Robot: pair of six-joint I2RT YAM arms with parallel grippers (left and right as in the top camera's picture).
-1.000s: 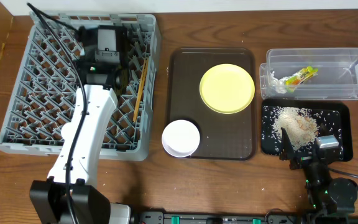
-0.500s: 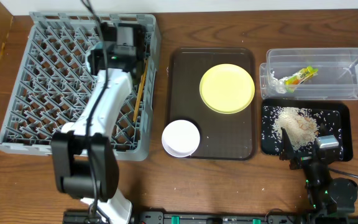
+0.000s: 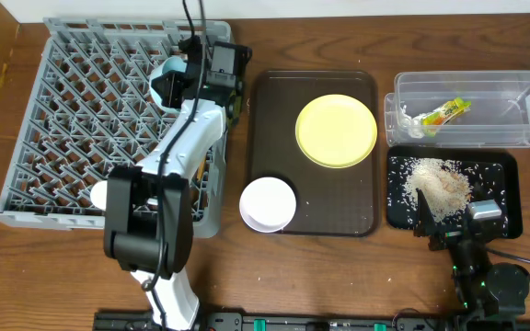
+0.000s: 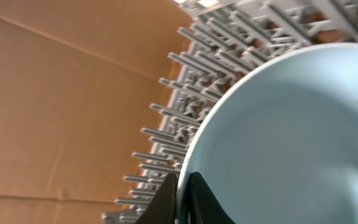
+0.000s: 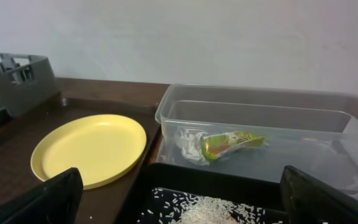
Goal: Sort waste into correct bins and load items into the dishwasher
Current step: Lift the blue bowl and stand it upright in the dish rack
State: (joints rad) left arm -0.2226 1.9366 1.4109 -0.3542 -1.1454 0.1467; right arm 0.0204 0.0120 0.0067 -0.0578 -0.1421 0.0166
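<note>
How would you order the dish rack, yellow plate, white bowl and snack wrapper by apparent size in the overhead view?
Largest to smallest:
1. dish rack
2. yellow plate
3. white bowl
4. snack wrapper

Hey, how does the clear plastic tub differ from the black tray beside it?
The clear tub is see-through with taller walls; the black tray is opaque and shallow. The clear tub holds a green-and-yellow wrapper; the black tray holds a pile of rice crumbs. The clear tub sits farther from the robot, the black tray nearer. Both are rectangular and similar in length.
</note>
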